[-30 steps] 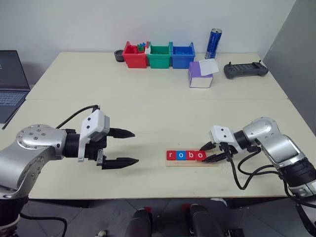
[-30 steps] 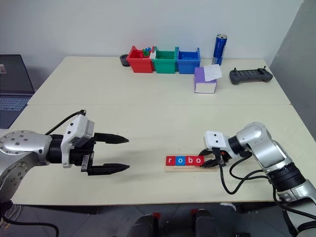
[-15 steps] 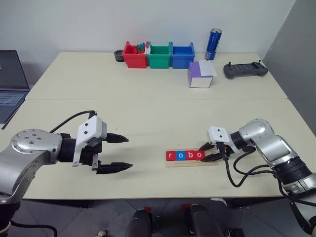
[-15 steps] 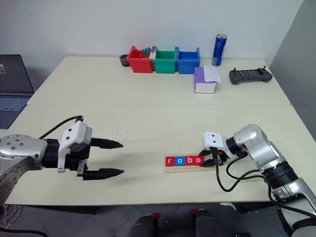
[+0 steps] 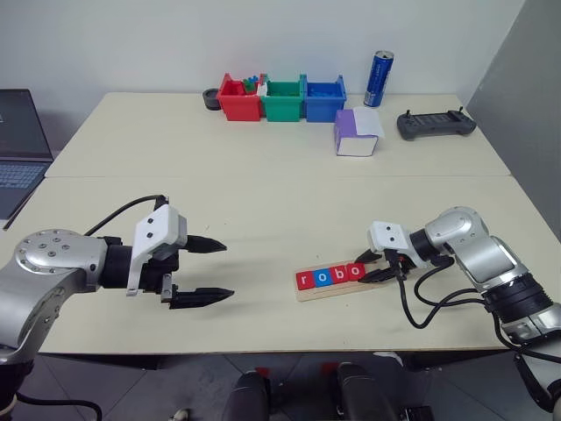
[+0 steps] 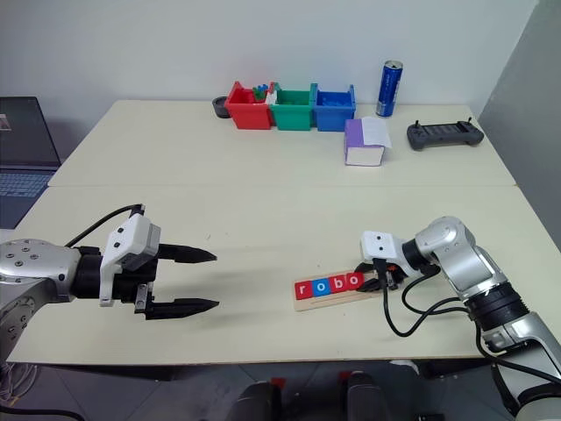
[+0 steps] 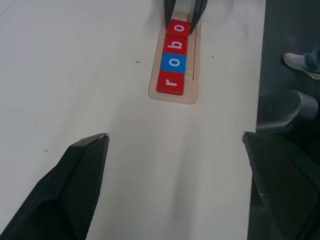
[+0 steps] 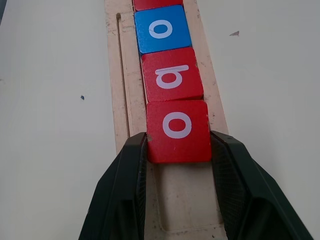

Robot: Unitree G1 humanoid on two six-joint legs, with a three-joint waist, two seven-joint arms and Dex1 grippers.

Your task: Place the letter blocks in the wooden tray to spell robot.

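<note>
Four blocks (image 8: 170,75) lie flat in a touching row on the tray (image 8: 114,100), reading r, o, b, o: red, blue, red, red. The last red o (image 8: 177,131) sits between the right gripper (image 8: 178,150)'s jaws, pinched at its sides. The pale tray's bare end lies under those jaws.

A pale cream counter (image 5: 263,184) fills the scene, with a thin seam running across it from left to right. Behind its far edge stands a plain white wall (image 5: 219,39) — evenly lit, without marks. On the far right a grey wall (image 5: 526,79) meets it at a corner. Below the near edge lies a grey floor (image 5: 114,381).
</note>
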